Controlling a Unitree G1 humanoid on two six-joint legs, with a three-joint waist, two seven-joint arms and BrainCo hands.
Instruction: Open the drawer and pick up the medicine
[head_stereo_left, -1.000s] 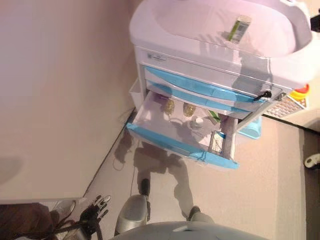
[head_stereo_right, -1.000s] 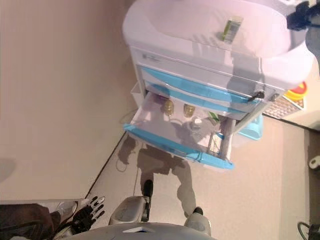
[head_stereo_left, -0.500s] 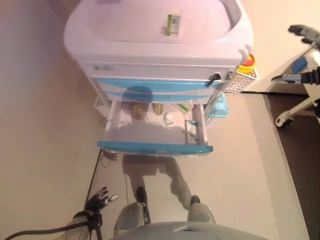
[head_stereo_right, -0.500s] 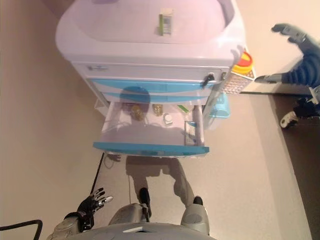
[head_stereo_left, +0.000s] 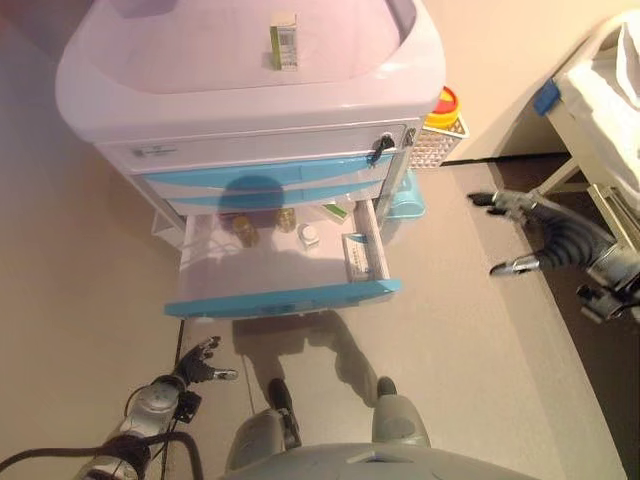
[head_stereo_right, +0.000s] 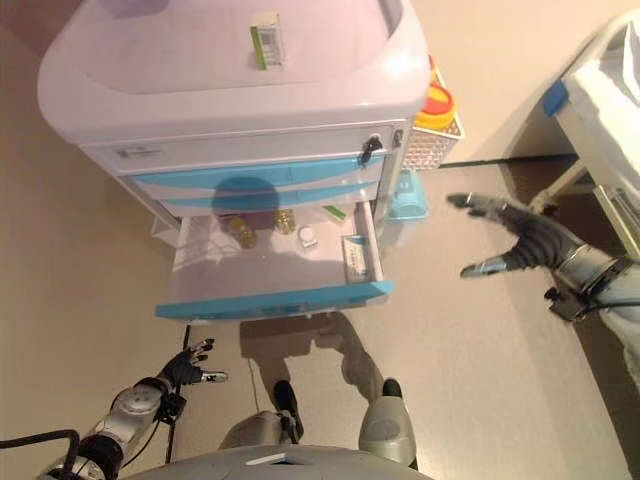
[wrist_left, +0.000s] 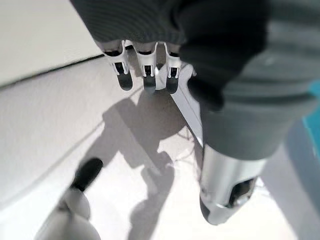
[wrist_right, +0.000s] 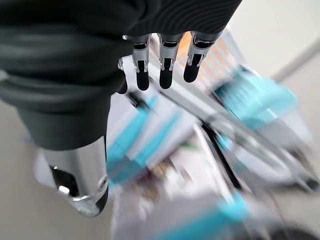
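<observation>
Silver fingers with dark tips spread wide on the right hand (head_stereo_right: 515, 240), which hangs in the air off to the right of the cart (head_stereo_left: 250, 90), well apart from it and touching nothing. Its own wrist view shows the fingers straight and the thumb apart, with only the blurred cart beyond them. I judge it is drawing back after setting a box down on the cart's top tray, since the drawer is already out and the box stands up there.

Low at the robot's left, the left hand (head_stereo_right: 190, 366) hovers above the floor (head_stereo_left: 480, 380), just below the drawer's front edge, fingers relaxed and empty; its wrist view shows floor, the wall's edge and the robot's own foot past the fingertips. It looks idle, kept clear of the drawer's path.

The drawer (head_stereo_left: 285, 297) with its blue front stands pulled well out of the cart, lower than two closed blue-fronted drawers. Inside it, toward the back, sit two small amber bottles (head_stereo_left: 245, 231), a little white-capped bottle (head_stereo_left: 309, 236) and a green item (head_stereo_left: 338, 211); a flat box (head_stereo_left: 358, 258) lies along the right wall. Which item is the medicine wanted I cannot tell, but all these lie untouched in the drawer. So the opening seems done; whether the picking is too I cannot tell.

On the cart's top tray stands a small green-and-white box (head_stereo_left: 284, 40). A yellow and red container (head_stereo_left: 443, 103) sits in a white basket (head_stereo_left: 430, 148) at the cart's right side.
</observation>
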